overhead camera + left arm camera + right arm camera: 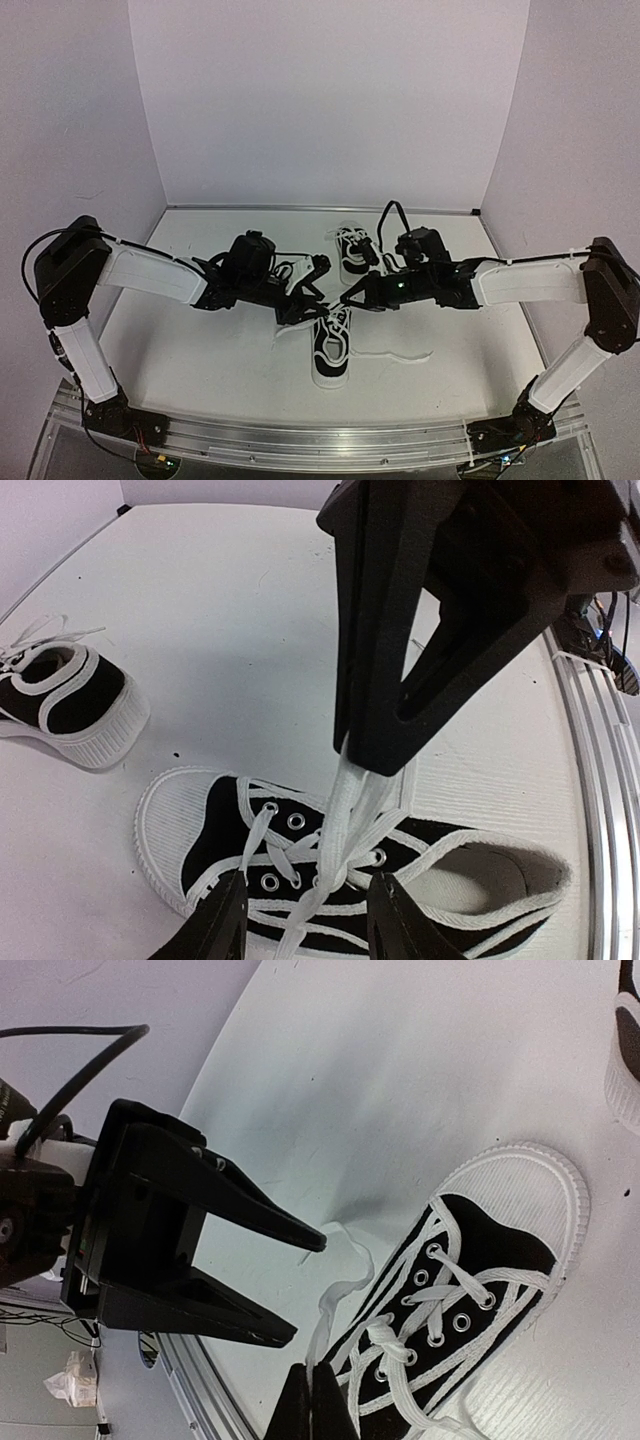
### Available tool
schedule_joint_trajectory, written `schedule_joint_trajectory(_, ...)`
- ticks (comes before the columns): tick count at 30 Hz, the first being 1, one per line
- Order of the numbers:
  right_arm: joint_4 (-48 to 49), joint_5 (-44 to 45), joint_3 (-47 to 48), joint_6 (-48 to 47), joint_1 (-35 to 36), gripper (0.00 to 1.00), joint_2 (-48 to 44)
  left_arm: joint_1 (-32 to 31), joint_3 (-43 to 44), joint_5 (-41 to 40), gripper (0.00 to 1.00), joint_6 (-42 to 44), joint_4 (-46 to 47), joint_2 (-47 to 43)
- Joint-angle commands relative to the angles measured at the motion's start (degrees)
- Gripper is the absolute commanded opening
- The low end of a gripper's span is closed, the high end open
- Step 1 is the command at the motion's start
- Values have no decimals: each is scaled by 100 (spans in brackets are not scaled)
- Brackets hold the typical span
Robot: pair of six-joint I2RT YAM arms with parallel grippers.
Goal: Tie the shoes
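Observation:
One of the shoes (331, 350) lies mid-table, a black sneaker with a white toe cap, toe towards the far edge. The other shoe (352, 248) lies further back. My right gripper (347, 298) hangs over the near shoe's eyelets, shut on its white lace (345, 1300), and the pinched strands (352, 790) rise taut from the shoe (300, 865). My left gripper (305, 920) is open just beside it, its fingers (215, 920) straddling the lace without touching it. In the right wrist view a knotted crossing (385, 1340) sits on the near shoe (480, 1260).
A loose lace end (390, 356) trails right of the near shoe on the white table. The second shoe (65, 700) lies apart from it, to the left in the left wrist view. An aluminium rail (320, 440) runs along the near edge, and white walls close in the other sides.

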Motion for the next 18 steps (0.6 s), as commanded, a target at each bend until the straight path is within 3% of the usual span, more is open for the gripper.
schedule_joint_trajectory(1, -109, 129, 113, -126, 37, 0, -265, -99, 452, 325, 44, 35, 275, 293)
schedule_joint_trajectory(7, -144, 138, 91, -128, 37, 0, -299, -139, 604, 334, 40, -66, 515, 599)
schedule_joint_trajectory(12, -193, 203, 69, -114, 37, 0, -330, -219, 787, 395, 22, 3, 445, 807)
schedule_joint_trajectory(16, -231, 243, 52, -94, 38, 0, -358, -259, 801, 414, 2, 24, 474, 844)
schedule_joint_trajectory(18, -286, 255, 41, -58, 37, 6, -390, -267, 762, 405, 0, 6, 550, 819)
